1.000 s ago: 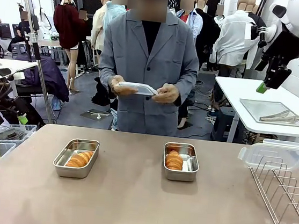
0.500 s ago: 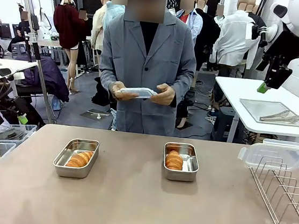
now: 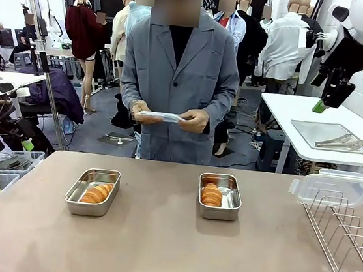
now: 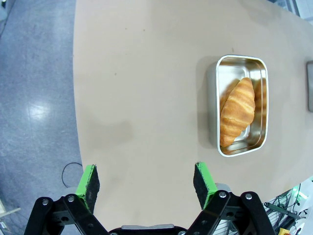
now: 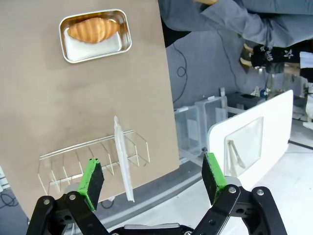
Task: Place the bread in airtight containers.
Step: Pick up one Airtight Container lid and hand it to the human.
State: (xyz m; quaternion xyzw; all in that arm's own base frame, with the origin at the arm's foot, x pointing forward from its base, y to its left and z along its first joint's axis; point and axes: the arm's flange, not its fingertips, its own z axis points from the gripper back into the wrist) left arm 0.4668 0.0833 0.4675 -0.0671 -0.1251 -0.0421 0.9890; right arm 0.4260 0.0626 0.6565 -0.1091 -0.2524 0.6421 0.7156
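**Rolls boxed, lids not yet on**

One croissant roll (image 3: 97,193) lies in the left steel container (image 3: 88,208), the other roll (image 3: 211,194) in the right container (image 3: 218,213), both uncovered on the table (image 3: 154,258). The person holds a clear lid (image 3: 159,116), probably to seal one. The left end effector (image 4: 145,180) and right end effector (image 5: 154,178) hang above, fingers apart, empty.

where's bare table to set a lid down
Bare table runs along the near edge and between the left container and right container. The right end is crowded: the wire rack holds a lid.
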